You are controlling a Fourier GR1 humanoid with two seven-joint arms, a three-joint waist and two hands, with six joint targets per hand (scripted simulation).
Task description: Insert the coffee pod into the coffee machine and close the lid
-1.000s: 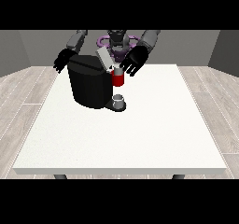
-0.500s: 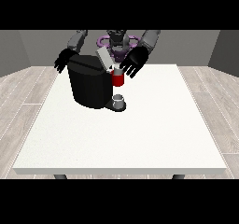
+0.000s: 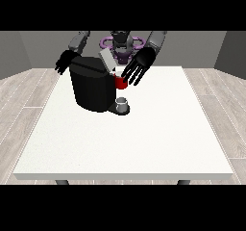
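Landmark = the black coffee machine (image 3: 92,88), standing on the white table (image 3: 144,138) toward its far left part.

Far left, behind the machine's back corner: the hand at the view's left (image 3: 64,62), fingers spread & straight, holding nothing, just off the machine's body; can't tell if touching.

On top of the machine, the grey lid (image 3: 106,59) stands tilted up, i.e. not closed yet. At the machine's front right sits a red thing at the machine (image 3: 120,82), and below it, on the drip base, a small grey cup (image 3: 123,103).

Right of the lid: the hand at the view's right (image 3: 138,66), fingers straight & fanned downward over the red thing, nothing visibly pinched or curled round. Coffee pod: doesn't plainly show anywhere, so no location given.

Step in hand, as I judge it: work at the open pod slot w/ the right-side hand, lid closing yet to come. To do it well: keep fingers coming from above & right of the lid, not under it, so the lid has a free swing down; press the lid at its upper edge; let the left-side hand brace the machine's rear so it doesn't slide.

Room: lots of bare table front & right of the machine; table's left & far edges are near the machine, so avoid pushing it that way. The cup is just below the working hand, so mind a low sweep.
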